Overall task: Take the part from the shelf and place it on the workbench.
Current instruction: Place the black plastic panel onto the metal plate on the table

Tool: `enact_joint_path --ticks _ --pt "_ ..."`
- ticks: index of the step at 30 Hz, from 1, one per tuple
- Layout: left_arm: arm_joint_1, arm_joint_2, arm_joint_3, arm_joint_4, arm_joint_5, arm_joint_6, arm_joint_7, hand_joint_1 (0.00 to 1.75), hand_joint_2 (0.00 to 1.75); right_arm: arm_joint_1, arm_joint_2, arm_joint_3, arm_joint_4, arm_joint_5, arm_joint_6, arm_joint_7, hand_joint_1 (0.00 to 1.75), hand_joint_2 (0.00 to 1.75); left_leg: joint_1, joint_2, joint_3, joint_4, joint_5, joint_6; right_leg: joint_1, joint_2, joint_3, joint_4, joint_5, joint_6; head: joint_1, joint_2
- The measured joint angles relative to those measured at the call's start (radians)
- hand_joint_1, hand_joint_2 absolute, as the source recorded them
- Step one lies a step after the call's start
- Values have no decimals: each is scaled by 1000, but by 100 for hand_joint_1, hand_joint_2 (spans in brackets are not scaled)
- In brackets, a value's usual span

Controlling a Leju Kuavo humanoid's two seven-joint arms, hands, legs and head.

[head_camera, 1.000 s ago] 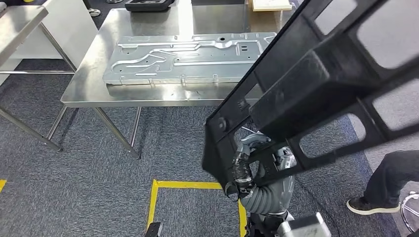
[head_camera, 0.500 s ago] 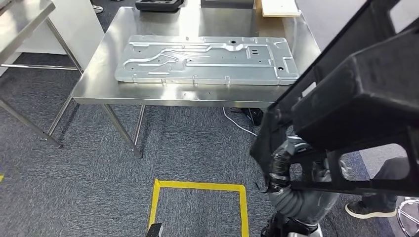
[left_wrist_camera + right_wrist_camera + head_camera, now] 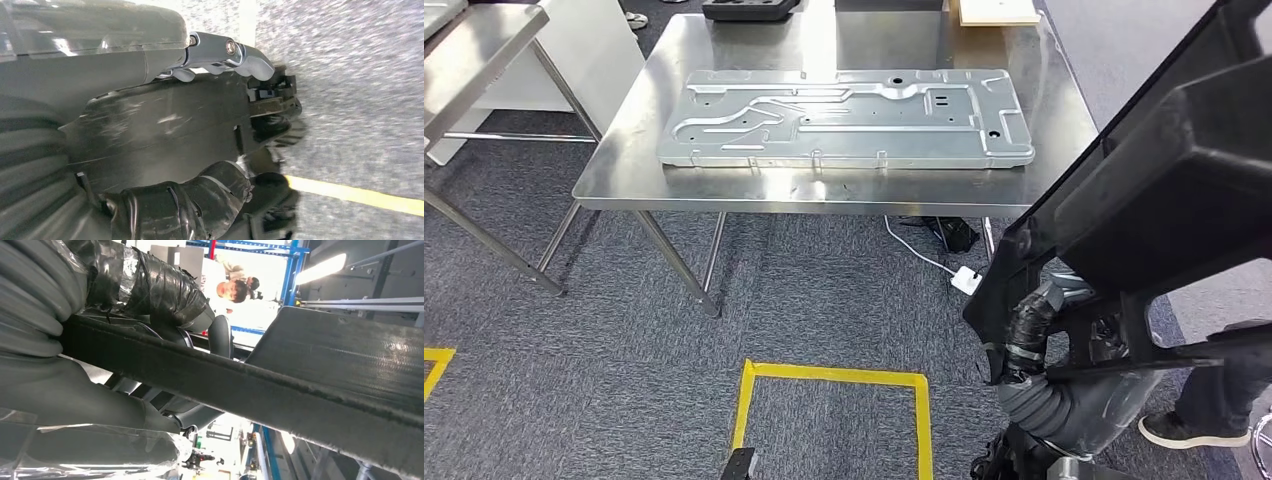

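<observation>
No text, label, brand, number or sign can be read in any of the views. The stamped metal panel (image 3: pixel 849 118) lying on the workbench (image 3: pixel 1064 110) bears no legible marking (only pressed ribs and holes can be made out), and nothing is printed on the black part (image 3: pixel 1164 190).

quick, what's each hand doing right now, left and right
Left hand: gripping the black plastic part.
Right hand: gripping the same part.
</observation>
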Motion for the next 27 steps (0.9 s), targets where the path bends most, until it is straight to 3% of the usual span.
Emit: enact_joint_path --ticks 1,2,4,6,8,11,13,16,18,19,20,22,23,25,26,27 --pt "0 1 0 0 6 -3 -12 0 175 0 0 0 0 -4 0 -3 175 175 2 0 -16 33 -3 -3 0 -1 1 0 -1 -1 0 0" --pt "0 1 0 0 13 -6 -21 0 175 -1 0 0 1 -8 0 -5 175 175 4 0 -16 31 13 -4 -1 0 2 0 -1 -1 0 0" --pt "1 2 0 0 21 -16 -27 0 175 -4 3 0 3 -16 0 -8 175 175 6 0 29 -75 84 -3 -2 2 6 0 -7 0 0 0" --pt "1 2 0 0 22 -24 -21 0 175 -10 6 0 6 -24 0 -13 175 175 0 2 81 -191 116 6 -2 5 8 0 -16 9 0 0" --pt "1 2 0 -1 18 -26 -14 0 175 -14 8 -1 8 -32 0 -18 175 175 -10 4 104 -240 98 24 -4 3 13 0 -16 25 2 0" --pt "2 2 0 -1 4 -25 4 0 175 -16 8 -4 9 -46 0 -17 175 175 -8 -1 148 -266 90 52 -8 -1 18 37 -11 44 6 0" --pt "1 2 0 -2 -3 -25 15 0 175 -16 8 -5 9 -52 0 -16 175 175 -6 -1 183 -272 82 62 -8 -1 -32 123 -34 47 19 0" --pt "1 0 0 -2 -7 -25 21 0 175 -15 8 -6 10 -55 0 -16 175 175 -5 -1 219 -272 53 63 -5 0 -161 268 -80 50 34 1" --pt "3 0 0 -2 -9 -25 21 0 175 -14 8 -7 10 -55 0 -16 175 175 -1 -3 252 -272 25 59 -5 -1 -194 239 -69 56 35 0" --pt "3 -1 0 -2 -10 -25 22 0 175 -14 8 -7 10 -56 0 -16 175 175 1 -4 270 -273 8 55 -5 -2 -190 184 -33 59 35 0" --pt "3 -1 0 -2 -10 -25 22 0 175 -13 8 -7 10 -57 0 -16 175 175 2 -3 288 -273 -10 50 -4 -4 -183 128 27 57 38 0" --pt "0 -1 0 -2 -9 -24 23 0 175 -11 8 -9 10 -60 0 -16 175 175 2 -3 308 -282 -40 37 2 -6 -173 57 107 43 41 0" --pt "-1 -1 0 -2 -7 -21 19 0 175 -9 9 -10 9 -62 0 -17 175 175 1 -1 321 -291 -45 30 5 -5 -170 47 117 31 43 0" --pt "-5 -1 0 -4 0 -12 -4 0 175 -6 12 -12 5 -66 0 -18 175 175 1 1 331 -282 -24 20 7 0 -145 37 90 11 41 1" --pt "-7 -1 0 -5 4 -6 -23 0 175 -5 14 -14 4 -68 0 -18 175 175 1 2 317 -240 3 18 5 2 -125 28 76 4 41 1" --pt "-10 -1 0 -5 7 0 -45 0 175 -3 15 -16 2 -70 0 -18 175 175 1 1 278 -174 29 17 4 2 -101 20 64 -2 39 1"
